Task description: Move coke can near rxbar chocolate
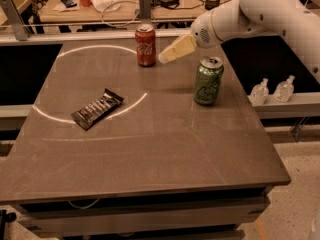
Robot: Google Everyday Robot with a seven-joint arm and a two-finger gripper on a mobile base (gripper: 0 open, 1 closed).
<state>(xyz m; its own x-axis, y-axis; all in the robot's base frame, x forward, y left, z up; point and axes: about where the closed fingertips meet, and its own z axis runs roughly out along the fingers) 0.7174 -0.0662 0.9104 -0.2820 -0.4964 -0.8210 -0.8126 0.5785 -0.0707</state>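
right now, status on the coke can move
gripper beside coke can, on its right. can upright, apart from rxbar chocolate. path open; green can off right.

White arm (265, 9) entering from upper right, sloping down and leftward, pale yellowish gripper (169, 56) at its end, tip lowest, upper centre of view

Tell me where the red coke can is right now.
In the camera view, the red coke can stands upright near the far edge of the dark table, the gripper just beside it on the picture's right; the green can is farther right.
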